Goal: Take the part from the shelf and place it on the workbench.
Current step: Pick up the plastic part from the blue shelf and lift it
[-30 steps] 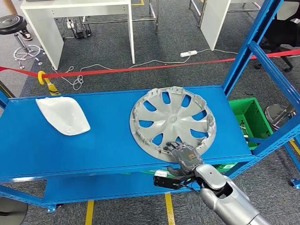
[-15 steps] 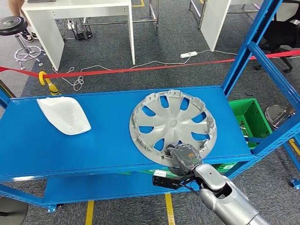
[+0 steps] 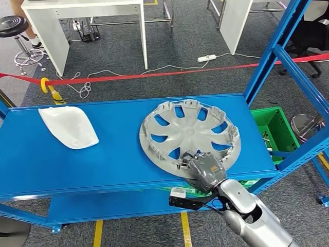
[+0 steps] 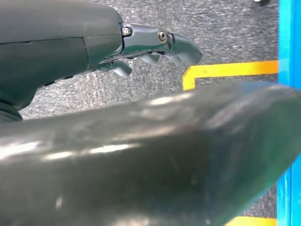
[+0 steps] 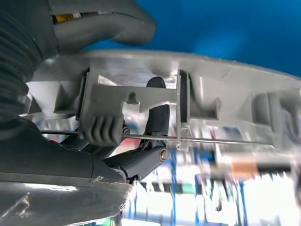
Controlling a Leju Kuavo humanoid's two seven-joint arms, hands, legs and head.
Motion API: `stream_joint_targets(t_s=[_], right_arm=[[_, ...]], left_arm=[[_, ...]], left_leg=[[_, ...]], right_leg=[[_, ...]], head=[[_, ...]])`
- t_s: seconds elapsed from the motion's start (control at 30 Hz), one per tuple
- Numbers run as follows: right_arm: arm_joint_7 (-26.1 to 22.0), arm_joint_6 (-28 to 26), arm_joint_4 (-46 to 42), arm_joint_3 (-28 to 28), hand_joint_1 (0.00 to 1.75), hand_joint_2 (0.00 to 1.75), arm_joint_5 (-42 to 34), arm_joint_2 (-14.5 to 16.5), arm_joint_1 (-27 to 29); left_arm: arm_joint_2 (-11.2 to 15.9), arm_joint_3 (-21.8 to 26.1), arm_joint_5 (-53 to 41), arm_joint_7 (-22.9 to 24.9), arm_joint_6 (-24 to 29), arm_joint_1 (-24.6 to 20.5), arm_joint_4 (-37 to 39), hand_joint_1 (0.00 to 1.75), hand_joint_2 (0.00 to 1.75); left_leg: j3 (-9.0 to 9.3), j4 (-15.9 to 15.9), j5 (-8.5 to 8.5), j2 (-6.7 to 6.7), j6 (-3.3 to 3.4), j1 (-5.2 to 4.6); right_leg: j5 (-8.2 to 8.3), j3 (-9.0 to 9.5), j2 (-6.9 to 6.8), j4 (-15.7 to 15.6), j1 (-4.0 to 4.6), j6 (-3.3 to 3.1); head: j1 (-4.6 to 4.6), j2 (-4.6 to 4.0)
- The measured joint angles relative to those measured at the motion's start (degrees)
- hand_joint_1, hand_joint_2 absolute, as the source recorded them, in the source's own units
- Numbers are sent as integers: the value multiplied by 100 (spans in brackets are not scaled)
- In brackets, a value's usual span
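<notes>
A silver hubcap (image 3: 189,137) lies on the blue shelf (image 3: 116,154), right of a white part (image 3: 69,126). The right hand (image 3: 204,171) grips its near rim, fingers (image 5: 158,110) curled through it. The left hand (image 4: 156,44) hangs over the floor, fingers loosely apart, holding nothing.

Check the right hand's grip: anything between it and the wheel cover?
Nothing visible. The right hand already grips the near rim of the wheel cover, fingers hooked through an opening. The white part lies far off along the shelf.
</notes>
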Motion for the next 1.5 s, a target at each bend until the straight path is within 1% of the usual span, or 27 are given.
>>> stream_joint_targets(t_s=[0.2,0.37,0.47,0.63,0.9,1.1,1.5], right_arm=[[-224,-427,-805,-151,175,175,23,-74,-66],[-409,-829,-1313,-245,175,175,69,-140,-193],[-478,-1008,-1530,-251,175,175,122,-177,-271],[-575,-1206,-1793,-243,175,175,209,-237,-379],[-637,-1407,-2027,-164,175,175,348,-311,-447],[-640,-1465,-2101,-126,175,175,351,-326,-525],[-648,-1468,-2125,-61,175,175,338,-341,-551]], left_arm=[[-3,-50,-218,-539,220,-3,8,0,0],[10,2,-475,-1049,153,-64,99,0,0],[28,73,-630,-1219,158,-128,204,0,0],[57,160,-853,-1343,177,-192,339,0,0],[121,192,-1145,-1519,351,-266,527,0,0],[174,208,-1192,-1592,419,-326,675,0,0],[230,288,-1255,-1584,524,-406,865,0,0]], left_leg=[[-9,0,-1,0,-1,0],[-13,0,-1,0,-1,0],[-15,0,-1,0,-1,0],[-17,0,-1,0,-1,0],[-20,0,-3,0,-1,0],[-20,0,-3,0,-1,0],[-21,0,-3,0,-2,0]], right_leg=[[-2,-8,-1,0,0,-1],[-1,-11,-1,1,-1,-1],[-1,-13,-3,1,0,-1],[-2,-14,-3,2,0,-1],[-3,-18,-4,3,0,-1],[-3,-19,-3,3,0,-1],[-3,-20,-3,4,0,-1]], head=[[0,0],[1,0],[0,0],[1,0],[1,0],[1,0],[1,0]])
